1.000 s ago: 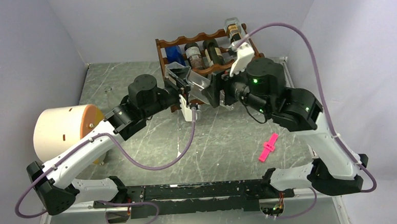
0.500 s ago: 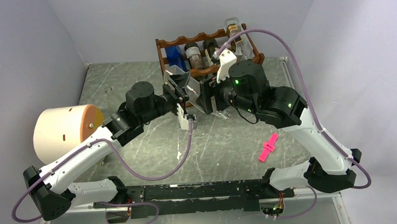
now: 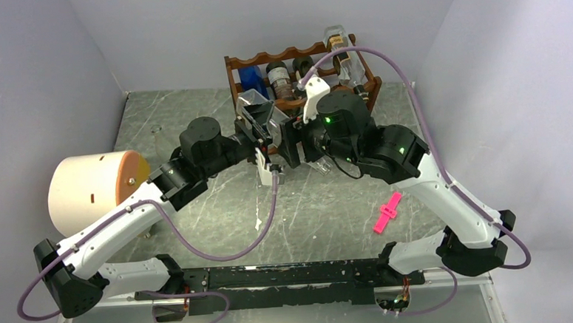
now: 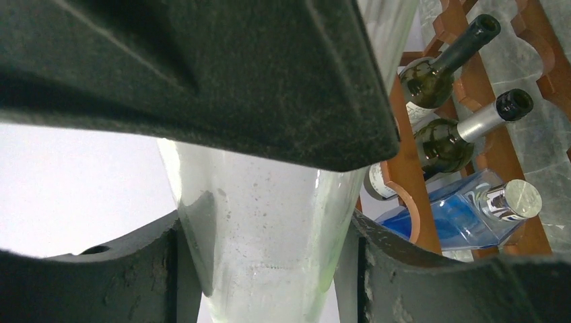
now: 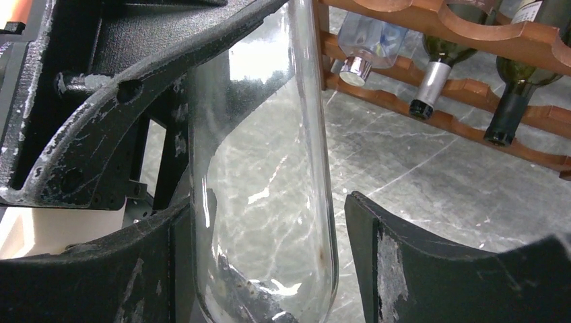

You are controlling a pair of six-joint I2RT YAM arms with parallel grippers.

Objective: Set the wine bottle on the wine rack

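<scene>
My left gripper (image 4: 268,269) is clamped on the bottle (image 5: 269,168), clear glass held off the table just in front of the rack (image 3: 278,56). My right gripper (image 5: 262,256) has its fingers either side of the same bottle. One looks against the glass and the other shows a sliver of gap, so I cannot tell whether it grips. The bottle is not on the rack yet. The lift is done; I judge a handover, the carry to a free cradle and the release are left. Other bottles (image 4: 444,134) already fill several slots. Against a second ago, my right arm has swung left from the rack's right end, closing on my left gripper.
</scene>
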